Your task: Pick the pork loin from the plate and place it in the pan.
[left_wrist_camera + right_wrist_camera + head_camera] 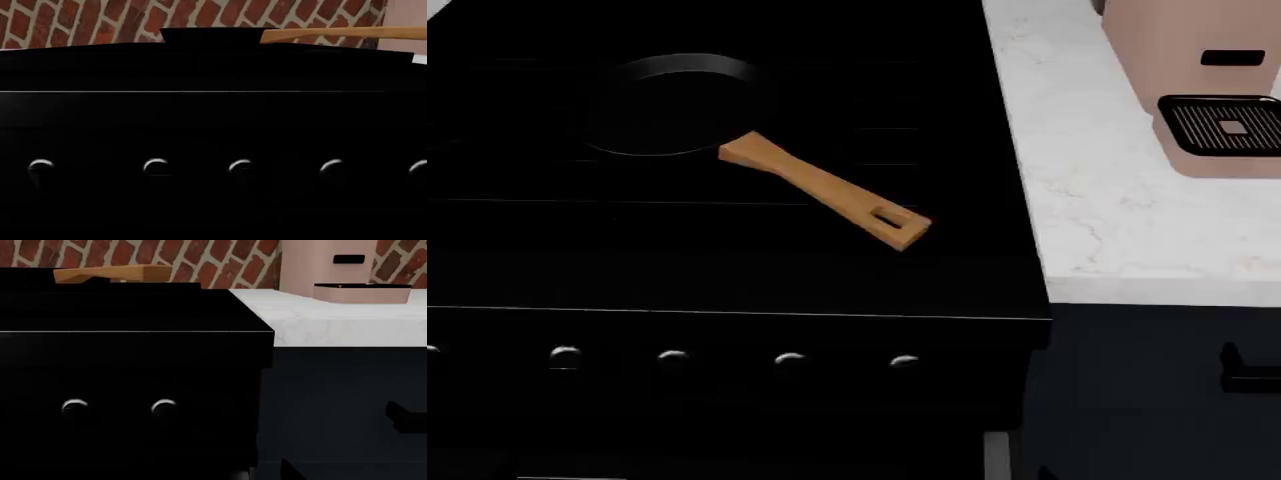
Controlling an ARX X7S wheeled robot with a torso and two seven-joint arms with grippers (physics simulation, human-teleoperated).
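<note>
The pan [674, 105] sat empty on the black stove [734, 260], toward the stove's back-left corner. Its wooden handle [825, 190] ran diagonally toward the front-right, slot end nearest the marble counter [1094, 180], so the long axis went back-left to front-right.

The pork loin and plate weren't in any view; couldn't say where they lay. That's the relation the next move turns on, and it can't be read here: which way the meat lies from either gripper is unknown.

No gripper showed in any of the 3 views, so whether either one was apart or together couldn't be told. Both wrist cams sat low, facing the stove front w/ its knobs [155, 167]. The left wrist view looked over the stove edge at the pan rim [210, 36] and handle; the right wrist view took in the stove's right-front corner, the handle [110, 273] and the counter w/ a pink appliance [333, 265].

Judgement: task not started, nothing in the pan. Left arm prob. nearer the pan, right arm nearer the counter. Likely the plate must be found 1st, maybe by turning the head or base.
</note>
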